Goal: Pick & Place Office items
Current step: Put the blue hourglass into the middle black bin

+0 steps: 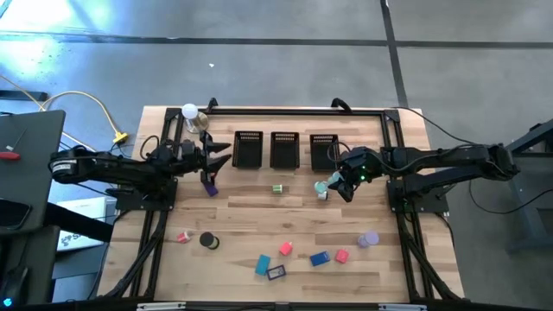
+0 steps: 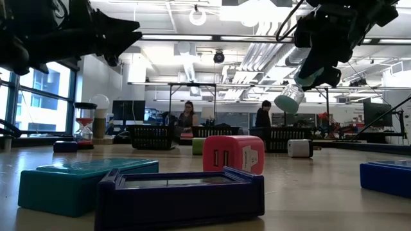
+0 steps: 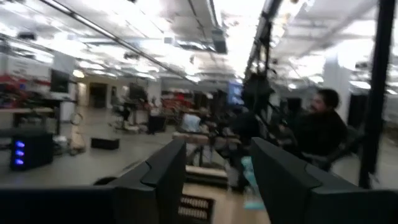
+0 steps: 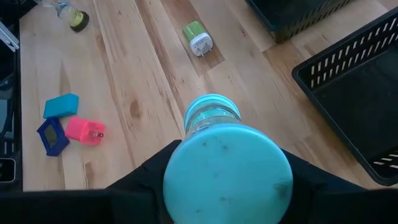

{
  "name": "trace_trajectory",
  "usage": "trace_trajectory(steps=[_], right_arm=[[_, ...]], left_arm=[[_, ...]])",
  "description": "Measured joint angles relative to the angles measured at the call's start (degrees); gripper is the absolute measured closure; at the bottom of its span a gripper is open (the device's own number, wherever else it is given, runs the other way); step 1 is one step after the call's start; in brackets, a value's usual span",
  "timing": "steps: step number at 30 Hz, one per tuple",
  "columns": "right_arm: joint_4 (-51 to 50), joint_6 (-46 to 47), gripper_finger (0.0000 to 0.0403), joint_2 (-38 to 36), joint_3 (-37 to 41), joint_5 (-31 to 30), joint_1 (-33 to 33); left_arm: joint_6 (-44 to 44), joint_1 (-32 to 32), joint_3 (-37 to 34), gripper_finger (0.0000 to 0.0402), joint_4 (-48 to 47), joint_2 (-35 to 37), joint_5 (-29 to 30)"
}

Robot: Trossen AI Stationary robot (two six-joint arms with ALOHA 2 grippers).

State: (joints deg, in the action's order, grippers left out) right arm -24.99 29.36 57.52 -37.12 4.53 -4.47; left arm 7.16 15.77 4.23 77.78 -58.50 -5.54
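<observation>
Right gripper (image 4: 227, 177) clamps teal bottle (image 4: 227, 155) aloft beside right bin (image 1: 323, 149); transport step; next: carry over bin, release; left gripper (image 1: 216, 154) parted, empty, near table's far-left corner.

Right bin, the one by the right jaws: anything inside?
The right bin shows a dark, bare floor where the right wrist view reaches. Its far part runs out of frame, unseen. The teal jar is held above the table beside it.

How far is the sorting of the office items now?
Nothing shows as done: no item is visible in the three bins. In hand: the right pincer holds a teal-capped bottle lifted near the right bin. The left pincer hovers open, empty. Left: the green plug, pink and blue blocks, black roll.
</observation>
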Motion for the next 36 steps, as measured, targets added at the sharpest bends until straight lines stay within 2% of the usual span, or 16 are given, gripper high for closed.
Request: trace_trajectory(steps=[3, 9, 11, 18, 22, 25, 30, 36], right_arm=[[0.09, -0.73, 0.0228, 0.04, 0.00, -0.04, 0.00], [1.65, -0.71, 0.0224, 0.04, 0.00, 0.02, 0.00], [3.11, -0.69, 0.0220, 0.04, 0.00, 0.13, 0.00], [10.14, -1.12, 0.0228, 0.04, 0.00, 0.28, 0.00], [13.35, -1.15, 0.0227, 0.06, 0.00, 0.32, 0.00], [16.00, -1.15, 0.0222, 1.16, 0.00, 0.33, 0.00], [21.94, -1.55, 0.0228, 4.12, 0.00, 1.41, -0.02], [32.10, -1.73, 0.0221, 8.36, 0.00, 4.23, -0.02]], left_arm=[[-0.01, -0.17, 0.00, 0.0172, -0.58, -1.07, -0.61], [0.23, -1.55, 0.02, 0.0036, -0.22, -1.52, -0.12], [1.48, -2.01, 0.02, 0.0011, -0.17, -1.51, -0.07], [4.66, -5.04, 0.04, 0.0025, 1.67, -1.49, 0.04], [-0.72, -8.05, 0.10, 0.0026, 2.09, -1.51, 1.35], [-8.95, -11.05, 0.38, 0.0026, 1.90, -1.51, 4.67], [-29.04, -16.82, 2.02, 0.0026, 1.59, -4.30, 10.30], [-48.33, -20.73, 5.56, 0.0026, 1.57, -12.73, 11.50]])
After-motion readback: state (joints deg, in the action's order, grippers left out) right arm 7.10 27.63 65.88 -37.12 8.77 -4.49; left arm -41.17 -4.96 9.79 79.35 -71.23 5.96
